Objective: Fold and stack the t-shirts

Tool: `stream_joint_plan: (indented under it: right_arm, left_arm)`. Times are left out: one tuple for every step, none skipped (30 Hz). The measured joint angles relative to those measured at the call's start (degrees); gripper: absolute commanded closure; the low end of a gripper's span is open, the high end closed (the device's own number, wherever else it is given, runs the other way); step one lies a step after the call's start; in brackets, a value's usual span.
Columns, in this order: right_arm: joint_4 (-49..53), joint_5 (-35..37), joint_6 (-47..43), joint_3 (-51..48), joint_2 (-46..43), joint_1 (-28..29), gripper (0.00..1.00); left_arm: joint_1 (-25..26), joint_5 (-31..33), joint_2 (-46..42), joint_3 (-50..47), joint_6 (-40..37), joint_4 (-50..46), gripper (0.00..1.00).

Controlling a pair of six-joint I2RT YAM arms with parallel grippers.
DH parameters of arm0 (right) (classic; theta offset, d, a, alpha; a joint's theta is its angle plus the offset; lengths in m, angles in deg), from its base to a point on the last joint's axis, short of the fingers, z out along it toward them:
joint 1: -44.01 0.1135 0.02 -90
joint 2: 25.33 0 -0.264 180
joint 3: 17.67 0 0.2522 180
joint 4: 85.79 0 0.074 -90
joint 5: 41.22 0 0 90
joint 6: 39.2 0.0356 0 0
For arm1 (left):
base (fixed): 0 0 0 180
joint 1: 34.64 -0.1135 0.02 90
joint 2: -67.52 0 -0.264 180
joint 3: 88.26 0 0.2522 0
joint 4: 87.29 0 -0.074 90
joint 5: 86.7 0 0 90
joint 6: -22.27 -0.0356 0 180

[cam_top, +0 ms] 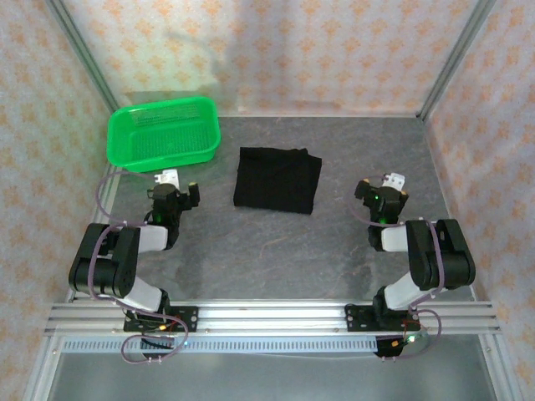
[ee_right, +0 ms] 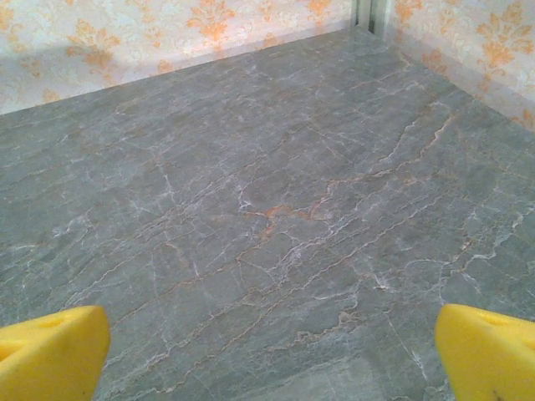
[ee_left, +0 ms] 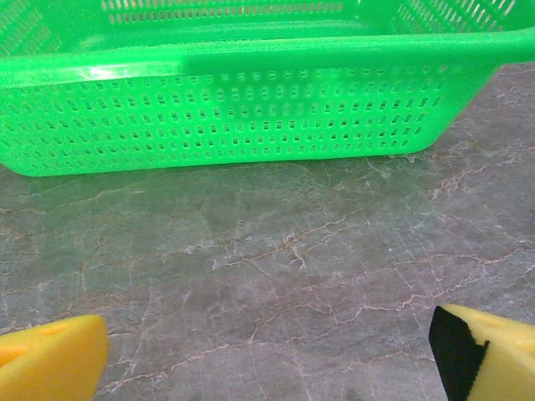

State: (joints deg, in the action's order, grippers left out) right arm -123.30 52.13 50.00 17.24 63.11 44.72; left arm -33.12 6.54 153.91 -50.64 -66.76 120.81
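Black cloth t-shirts (cam_top: 277,180) folded rectangular, mid-table. Green mesh basket (cam_top: 163,132) just beyond left gripper (cam_top: 178,187), jaws spread wide, empty. Same for right gripper (cam_top: 380,189), over veined grey table (cam_top: 276,251).

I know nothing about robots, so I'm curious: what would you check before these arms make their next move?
1. left gripper open and empty: ok.
2. right gripper open and empty: ok.
3. black t-shirt folded, lying flat on the table, touching neither gripper: ok.
4. green basket apart from the t-shirt: ok.
5. One shirt or a stack of several there: cannot tell.
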Motion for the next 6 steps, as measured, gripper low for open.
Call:
stream_joint_plan:
  right_arm:
    - [0.7,-0.9,-0.4,0.2,0.0,0.0,0.01]
    - [1.2,-1.5,-0.6,0.4,0.0,0.0,0.01]
    - [1.4,-2.2,-0.8,0.6,0.0,0.0,0.01]
    - [1.6,-2.7,-0.9,0.7,0.0,0.0,0.01]
    - [1.6,-3.0,-1.0,0.7,0.0,0.0,0.01]
    - [1.6,-3.3,-1.0,0.7,0.0,0.0,0.01]
  left_arm:
    - [0.0,0.0,0.0,0.0,0.0,0.0,0.0]
    - [0.0,0.0,0.0,0.0,0.0,0.0,0.0]
    - [0.0,0.0,0.0,0.0,0.0,0.0,0.0]
    - [0.0,0.0,0.0,0.0,0.0,0.0,0.0]
    - [0.0,0.0,0.0,0.0,0.0,0.0,0.0]
    - [0.0,0.0,0.0,0.0,0.0,0.0,0.0]
